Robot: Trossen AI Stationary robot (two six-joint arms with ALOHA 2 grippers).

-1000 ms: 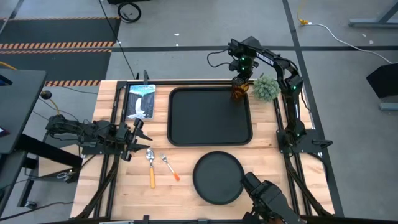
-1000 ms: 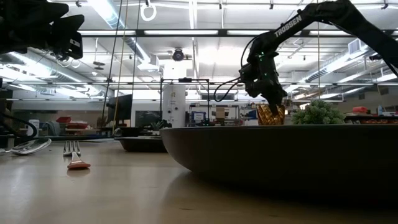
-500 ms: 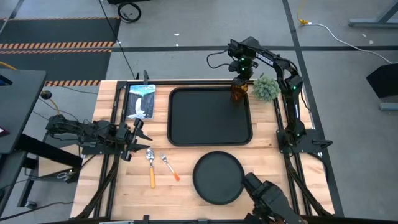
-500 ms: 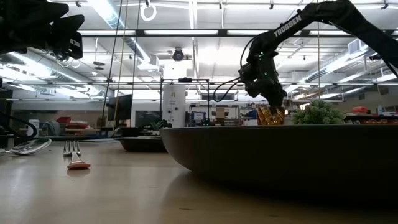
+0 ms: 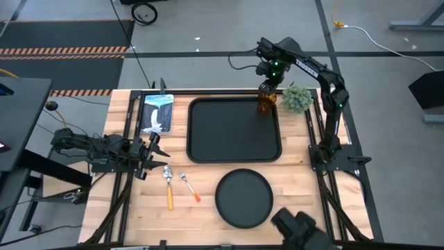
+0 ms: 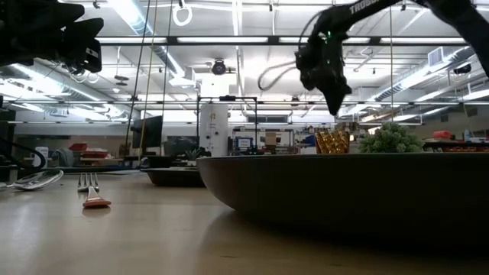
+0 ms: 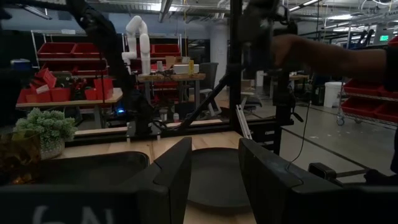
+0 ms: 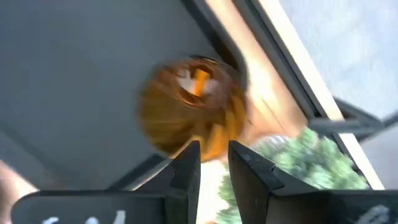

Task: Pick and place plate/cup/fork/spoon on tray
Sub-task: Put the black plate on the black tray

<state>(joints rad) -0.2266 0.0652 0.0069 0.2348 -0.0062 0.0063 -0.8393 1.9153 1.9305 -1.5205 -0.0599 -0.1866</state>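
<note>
The amber cup point(image 5: 266, 101) stands upright on its base in the far right corner of the black tray point(image 5: 234, 130); it also shows in the low view point(image 6: 332, 141) and the right wrist view point(image 8: 186, 106). My right gripper point(image 6: 336, 105) hangs above the cup, open and empty, clear of its rim. The round black plate point(image 5: 243, 198) lies on the table near the front edge. The spoon point(image 5: 168, 182) and the fork point(image 5: 189, 186) lie side by side left of the plate. My left gripper point(image 5: 157, 150) is open and empty at the table's left, just left of the spoon.
A fuzzy green plant ball point(image 5: 297, 98) stands just right of the cup, off the tray. A blue-white card point(image 5: 157, 112) lies left of the tray. Bare tray floor point(image 8: 74, 81) stretches left of the cup.
My right gripper has let go of the cup and risen straight up, a little toward the far edge. The cup stays upright in the tray's far right corner.
</note>
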